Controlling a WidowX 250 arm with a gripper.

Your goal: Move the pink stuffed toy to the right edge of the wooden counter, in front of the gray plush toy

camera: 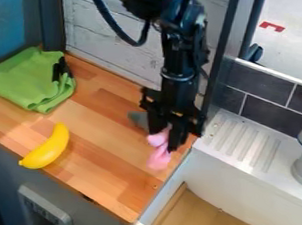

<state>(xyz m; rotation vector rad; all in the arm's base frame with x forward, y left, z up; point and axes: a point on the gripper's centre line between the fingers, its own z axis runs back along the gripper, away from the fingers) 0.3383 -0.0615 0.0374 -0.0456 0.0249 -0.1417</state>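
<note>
While pinching pink toy (159, 160) in gripper (164, 140), hangs well apart from banana (47, 147). Looks held mid-body, probably for balance.

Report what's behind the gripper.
A grey shape shows partly past the gripper, with the white plank wall further back. Whatever else sits directly behind the gripper is covered; can't identify the grey shape.

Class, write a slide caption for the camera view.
Black gripper holding a pink object at a wooden counter, with a yellow banana and green cloth.
</note>
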